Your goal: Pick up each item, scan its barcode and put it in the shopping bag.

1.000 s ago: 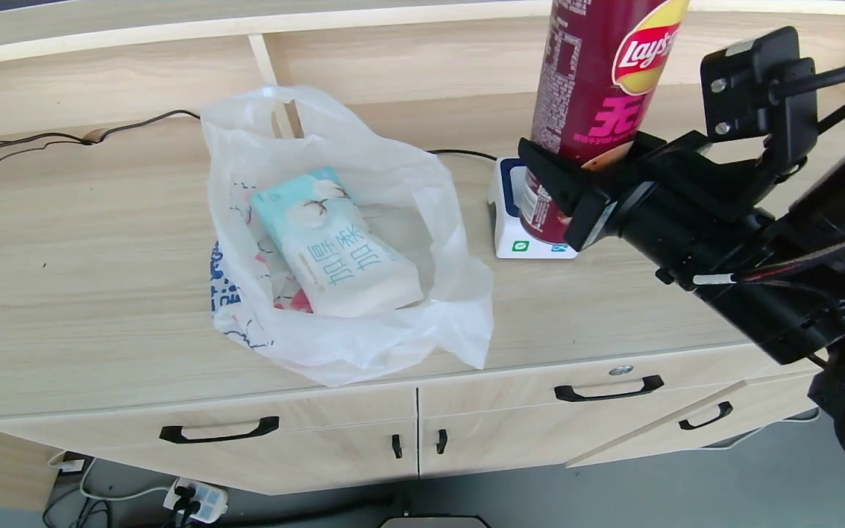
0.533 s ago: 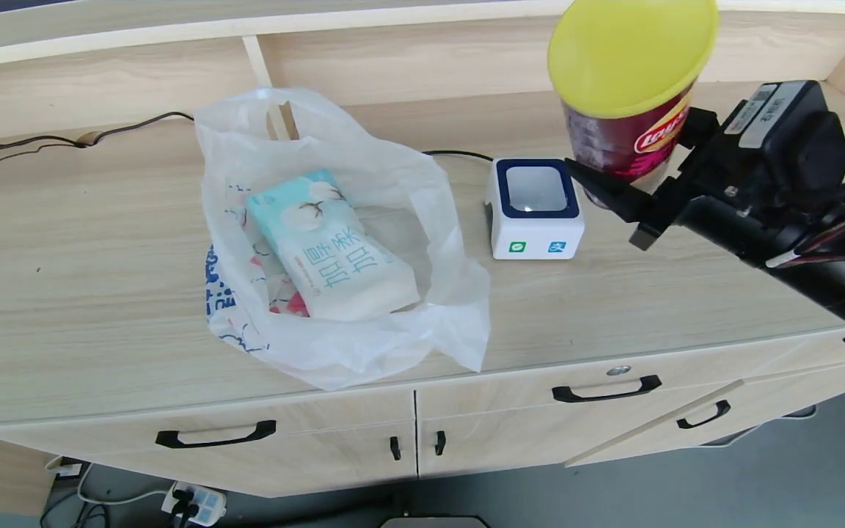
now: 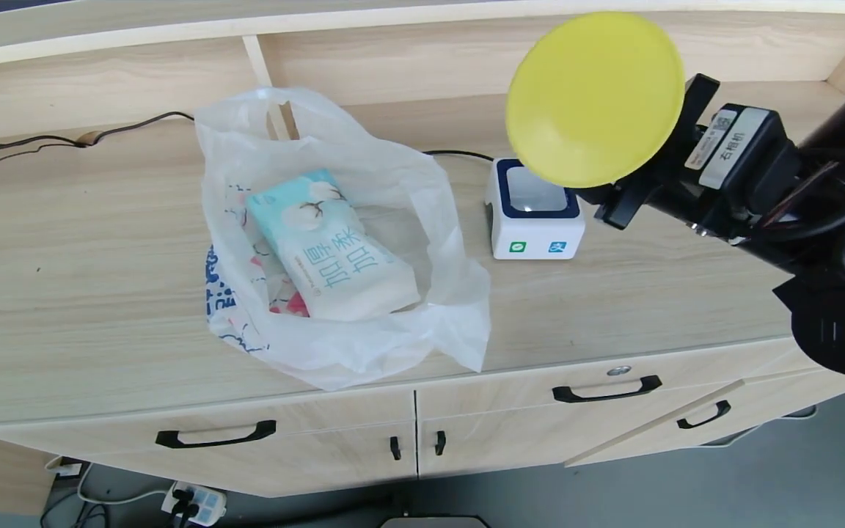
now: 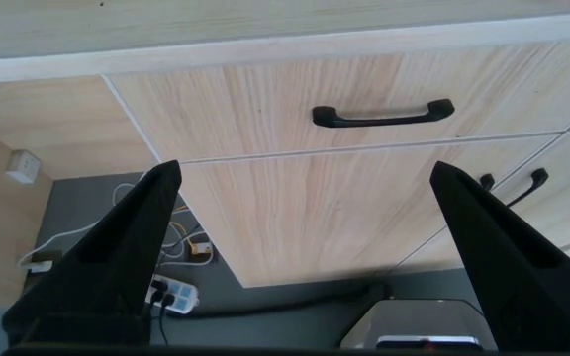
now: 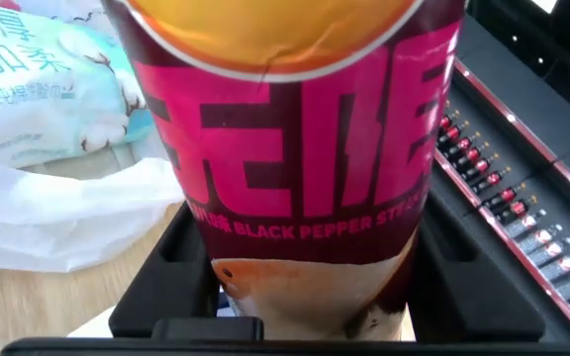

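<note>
A magenta chip can with a yellow lid (image 3: 595, 99) hangs tilted above the counter, its lid facing the head camera. My right gripper (image 3: 656, 158) is shut on the can's lower body, just over and to the right of the white scanner (image 3: 536, 220). The right wrist view shows the can (image 5: 300, 158) clamped in the right gripper (image 5: 305, 297). A white shopping bag (image 3: 334, 330) lies open on the counter's left half, with a pale blue tissue pack (image 3: 331, 246) inside it. My left gripper (image 4: 305, 247) hangs open in front of the counter, facing the drawer fronts.
A black cable (image 3: 63, 136) runs along the back left of the counter (image 3: 63, 279). A raised wooden ledge (image 3: 393, 59) borders its far side. Drawers with black handles (image 3: 217, 436) sit under the front edge, and a power strip (image 3: 195, 502) lies on the floor.
The can stood upright over the scanner one second ago. My right arm has tipped it, so the yellow lid now faces the camera.
</note>
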Available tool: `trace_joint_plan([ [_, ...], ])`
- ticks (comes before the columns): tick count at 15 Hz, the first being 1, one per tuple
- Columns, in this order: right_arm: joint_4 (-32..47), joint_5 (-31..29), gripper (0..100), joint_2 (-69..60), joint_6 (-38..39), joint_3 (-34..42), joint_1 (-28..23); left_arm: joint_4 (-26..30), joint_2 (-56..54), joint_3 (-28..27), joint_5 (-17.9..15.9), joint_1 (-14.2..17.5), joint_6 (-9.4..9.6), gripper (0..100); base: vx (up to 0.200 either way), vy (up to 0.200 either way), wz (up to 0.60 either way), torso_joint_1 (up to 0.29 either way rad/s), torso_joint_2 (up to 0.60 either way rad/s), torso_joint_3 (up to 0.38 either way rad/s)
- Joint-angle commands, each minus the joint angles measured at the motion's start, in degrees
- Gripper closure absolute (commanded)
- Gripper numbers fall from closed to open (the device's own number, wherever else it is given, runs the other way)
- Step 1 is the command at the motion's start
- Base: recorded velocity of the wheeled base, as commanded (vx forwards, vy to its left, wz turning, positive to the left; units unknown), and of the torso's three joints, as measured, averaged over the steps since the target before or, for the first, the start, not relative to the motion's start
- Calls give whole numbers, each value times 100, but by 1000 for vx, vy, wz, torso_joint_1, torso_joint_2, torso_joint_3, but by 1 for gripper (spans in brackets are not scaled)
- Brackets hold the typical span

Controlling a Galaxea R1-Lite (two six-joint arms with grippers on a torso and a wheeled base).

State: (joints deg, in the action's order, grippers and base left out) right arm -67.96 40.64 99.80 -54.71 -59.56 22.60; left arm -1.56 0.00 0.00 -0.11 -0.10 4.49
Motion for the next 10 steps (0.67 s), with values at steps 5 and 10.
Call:
trace_joint_plan([
  [5,-6,392,100,259,-189,-126,-230,-2,9,0,-7,1,17,0,0,0,0,0,0,0],
  [10,2,392,100,514,-180,-275,-212,7,9,0,-7,1,0,0,0,0,0,0,0,0],
])
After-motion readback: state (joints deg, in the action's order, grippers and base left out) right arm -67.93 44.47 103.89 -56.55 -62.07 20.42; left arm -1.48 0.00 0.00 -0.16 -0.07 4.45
